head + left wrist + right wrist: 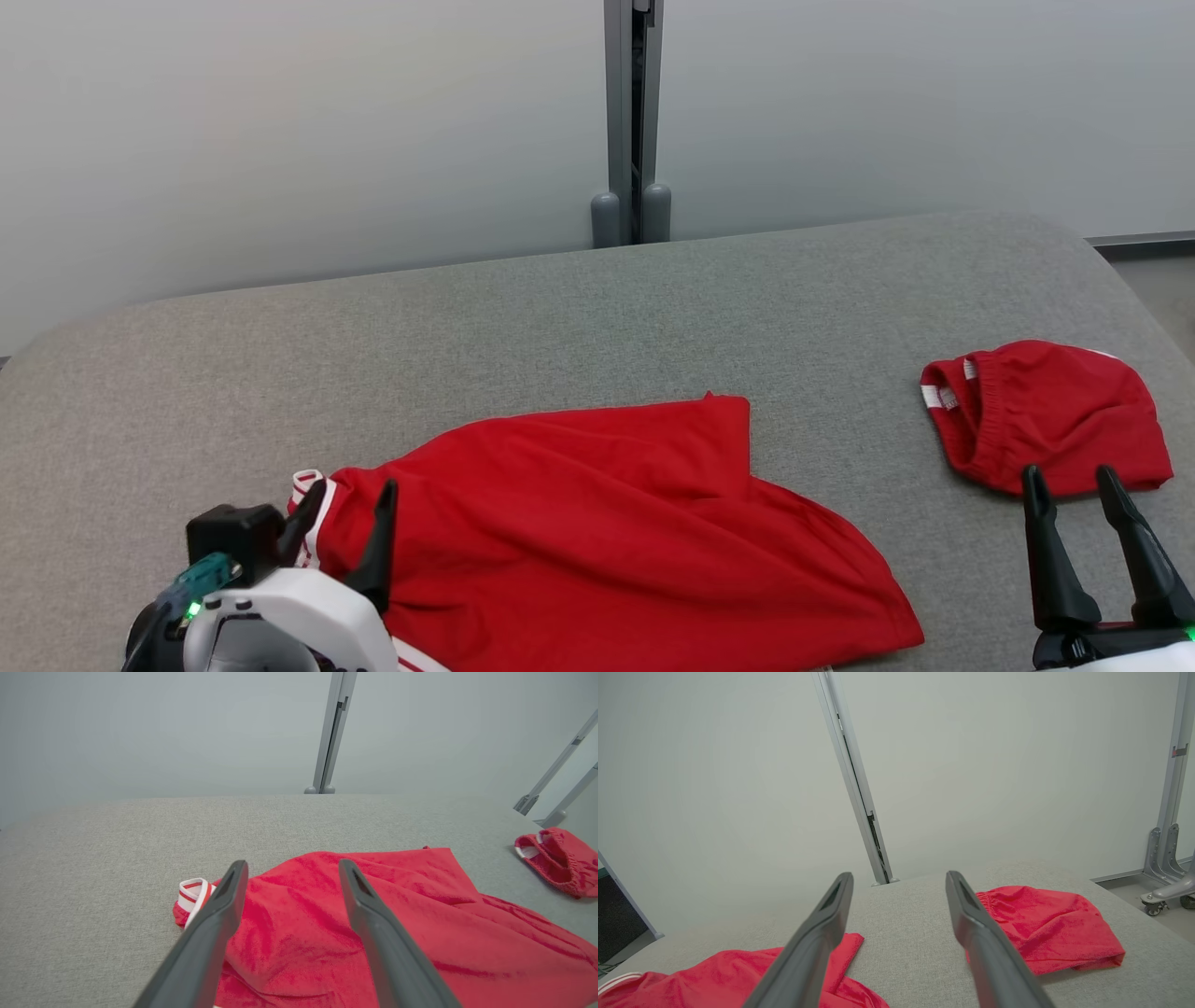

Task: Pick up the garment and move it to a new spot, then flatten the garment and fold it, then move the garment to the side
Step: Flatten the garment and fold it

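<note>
Grey fabric surface (597,308) before a pale wall (280,140). The red garment (607,523) lies crumpled at approx. 6 o'clock on it. The left gripper (353,487), fingers spread and holding nothing, is over the garment's 9 o'clock end. The right gripper (1068,474), also spread, is at 4 o'clock, apart from the garment and just near a smaller red bundle (1055,420).

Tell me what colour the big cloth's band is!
The band is white with red stripes, clearest in left wrist view.
</note>
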Controlling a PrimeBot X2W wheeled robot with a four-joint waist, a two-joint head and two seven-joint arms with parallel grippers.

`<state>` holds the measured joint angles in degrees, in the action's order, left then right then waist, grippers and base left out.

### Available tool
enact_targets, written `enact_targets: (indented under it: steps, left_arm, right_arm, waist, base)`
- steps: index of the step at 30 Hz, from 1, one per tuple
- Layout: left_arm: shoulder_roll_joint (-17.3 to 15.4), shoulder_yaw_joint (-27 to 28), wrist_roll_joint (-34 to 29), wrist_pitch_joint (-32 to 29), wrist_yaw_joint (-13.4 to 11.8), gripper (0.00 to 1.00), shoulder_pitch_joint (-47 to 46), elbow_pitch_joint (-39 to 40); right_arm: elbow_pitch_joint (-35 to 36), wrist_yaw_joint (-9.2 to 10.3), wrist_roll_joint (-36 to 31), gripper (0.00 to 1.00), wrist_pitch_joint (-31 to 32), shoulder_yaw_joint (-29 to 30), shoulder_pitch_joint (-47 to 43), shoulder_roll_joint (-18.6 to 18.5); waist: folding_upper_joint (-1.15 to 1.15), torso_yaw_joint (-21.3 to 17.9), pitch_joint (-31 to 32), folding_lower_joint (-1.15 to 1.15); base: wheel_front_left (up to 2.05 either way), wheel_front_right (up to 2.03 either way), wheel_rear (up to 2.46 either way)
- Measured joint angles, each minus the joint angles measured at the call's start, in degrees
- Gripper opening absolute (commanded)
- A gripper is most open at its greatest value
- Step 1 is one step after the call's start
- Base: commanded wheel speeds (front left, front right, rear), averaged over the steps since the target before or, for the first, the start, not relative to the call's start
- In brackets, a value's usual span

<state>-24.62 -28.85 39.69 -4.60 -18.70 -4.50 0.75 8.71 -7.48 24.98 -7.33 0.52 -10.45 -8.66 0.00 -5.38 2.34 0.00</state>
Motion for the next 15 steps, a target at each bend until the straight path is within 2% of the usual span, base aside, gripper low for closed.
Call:
enact_targets:
  steps: [8,9,15]
  left_arm:
    - [0.86,3.75,-0.81,12.29,0.03,1.00,3.78,0.47]
    - [0.85,4.43,-1.07,15.27,0.15,1.00,4.82,0.83]
    - [1.41,6.57,-2.83,18.93,1.08,1.00,8.78,2.53]
  right_arm:
    - [0.36,-0.01,-1.04,1.00,-3.79,-1.11,-0.14,-1.42]
    - [0.49,0.00,-1.05,1.00,-4.03,-1.55,-0.14,-1.86]
    - [0.46,-0.01,-0.69,1.00,-4.81,-2.86,-0.73,-2.68]
  waist:
    - [0.00,0.04,0.82,0.00]
    - [0.00,0.13,1.06,0.00]
    - [0.00,0.78,1.93,0.00]
  base:
    - [0.00,0.00,0.00]
    - [0.00,0.00,0.00]
    - [0.00,0.00,0.00]
